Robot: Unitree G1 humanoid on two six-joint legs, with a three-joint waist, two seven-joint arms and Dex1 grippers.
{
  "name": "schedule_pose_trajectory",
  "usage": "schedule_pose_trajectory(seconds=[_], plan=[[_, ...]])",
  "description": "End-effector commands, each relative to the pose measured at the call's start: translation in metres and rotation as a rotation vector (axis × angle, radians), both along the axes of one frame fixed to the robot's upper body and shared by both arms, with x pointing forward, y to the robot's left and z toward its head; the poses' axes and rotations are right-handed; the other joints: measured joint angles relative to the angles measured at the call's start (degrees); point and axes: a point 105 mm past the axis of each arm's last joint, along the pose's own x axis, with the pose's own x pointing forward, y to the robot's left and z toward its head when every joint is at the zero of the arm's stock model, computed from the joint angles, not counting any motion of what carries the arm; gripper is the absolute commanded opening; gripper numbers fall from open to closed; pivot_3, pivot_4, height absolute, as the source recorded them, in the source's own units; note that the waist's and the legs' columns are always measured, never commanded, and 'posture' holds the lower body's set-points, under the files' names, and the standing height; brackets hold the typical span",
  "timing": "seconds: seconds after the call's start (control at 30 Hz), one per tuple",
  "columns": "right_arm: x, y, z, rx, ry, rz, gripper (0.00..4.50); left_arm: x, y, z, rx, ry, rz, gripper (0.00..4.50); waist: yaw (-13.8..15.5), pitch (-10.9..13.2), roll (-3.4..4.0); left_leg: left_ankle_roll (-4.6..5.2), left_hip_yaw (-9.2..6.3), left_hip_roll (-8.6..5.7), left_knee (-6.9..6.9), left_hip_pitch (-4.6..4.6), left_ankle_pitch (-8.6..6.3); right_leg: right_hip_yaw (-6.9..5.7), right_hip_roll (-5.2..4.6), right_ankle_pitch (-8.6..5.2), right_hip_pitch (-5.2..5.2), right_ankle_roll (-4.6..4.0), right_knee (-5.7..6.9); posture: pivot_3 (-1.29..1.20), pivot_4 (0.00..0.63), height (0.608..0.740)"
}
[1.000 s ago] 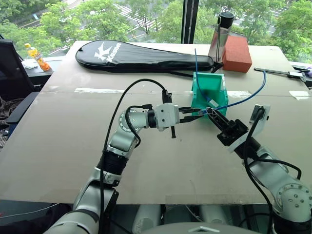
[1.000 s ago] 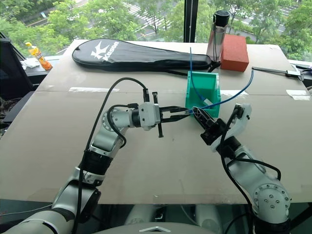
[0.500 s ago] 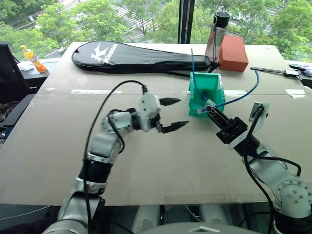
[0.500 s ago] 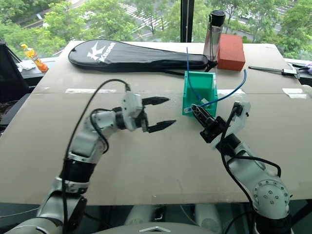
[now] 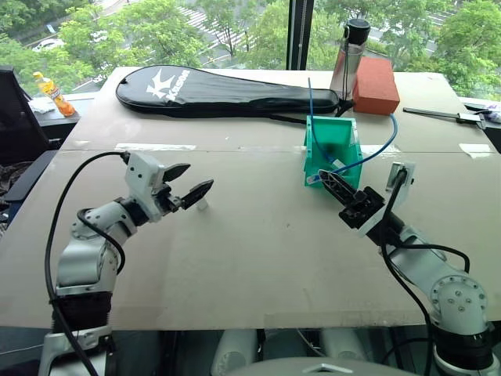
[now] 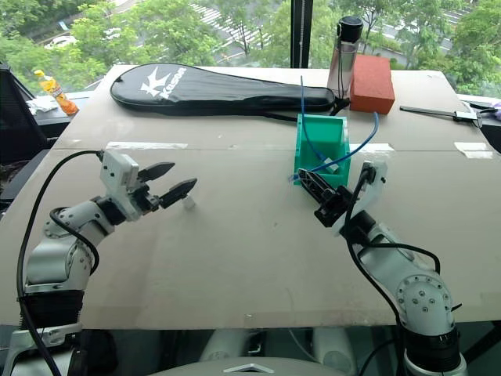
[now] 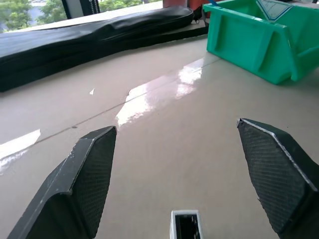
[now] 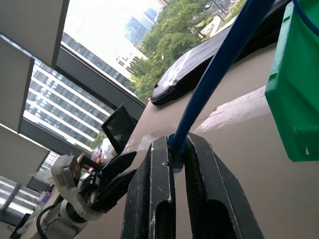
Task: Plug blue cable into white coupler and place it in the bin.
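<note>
Upper-floor office or lab, big windows (image 5: 235, 23), treetops, worktable (image 5: 258, 251), office chair (image 5: 16, 110)

Head stereo overhead; wrist cams close

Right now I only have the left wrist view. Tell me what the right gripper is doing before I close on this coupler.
Observer: The right gripper is shut on the blue cable.
Operator: Give me its position.
Observer: It sits at the low front of the bin, well apart from the white coupler.
Operator: Describe the cable's run.
Observer: From the gripper it arcs up past the bin's right side; I cannot make out its far end.
</note>
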Motion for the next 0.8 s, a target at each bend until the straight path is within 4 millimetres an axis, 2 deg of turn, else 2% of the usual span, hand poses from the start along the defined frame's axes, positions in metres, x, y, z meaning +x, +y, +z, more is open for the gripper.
schedule_pose_trajectory(seconds=[0.03, 0.23, 0.37, 0.57, 0.8], plan=[[-0.003, 0.003, 0.010, 0.001, -0.051, 0.030, 0.00, -0.001, 0.006, 0.007, 0.014, -0.045, 0.024, 3.96, 0.0, 0.0, 0.00, 0.00, 0.00, 0.00, 0.00, 0.00, 0.00, 0.00, -0.02, -0.02, 0.00, -0.04, 0.00, 0.00, 0.150, 0.740], [-0.004, 0.002, 0.008, -0.018, -0.046, 0.037, 0.00, -0.005, 0.015, -0.016, 0.028, 0.006, 0.057, 3.96, -0.3, 0.0, 0.00, 0.00, 0.01, 0.00, -0.04, 0.01, 0.00, 0.02, -0.10, 0.00, -0.01, -0.01, 0.00, 0.00, 0.150, 0.740], [-0.005, 0.002, 0.007, -0.023, -0.041, 0.034, 0.00, -0.004, 0.013, -0.027, 0.035, 0.028, 0.060, 3.96, -0.2, 0.0, -0.01, 0.00, 0.01, 0.01, -0.05, -0.02, 0.00, 0.02, -0.11, 0.04, -0.05, 0.06, 0.00, 0.00, 0.150, 0.740], [-0.007, 0.001, 0.007, -0.026, -0.039, 0.027, 0.00, -0.003, 0.007, -0.038, 0.044, 0.042, 0.045, 3.96, -0.2, 0.0, -0.01, 0.00, 0.01, 0.01, -0.05, -0.02, 0.00, 0.03, -0.25, 0.04, -0.04, 0.05, 0.00, 0.00, 0.150, 0.740], [-0.007, 0.000, 0.007, -0.032, -0.042, 0.022, 0.00, -0.002, 0.014, -0.051, 0.067, 0.056, 0.073, 3.96, -0.2, 0.0, -0.01, 0.00, 0.01, 0.01, -0.06, -0.02, 0.00, 0.03, -0.29, 0.05, -0.05, 0.05, 0.00, 0.00, 0.150, 0.740]])
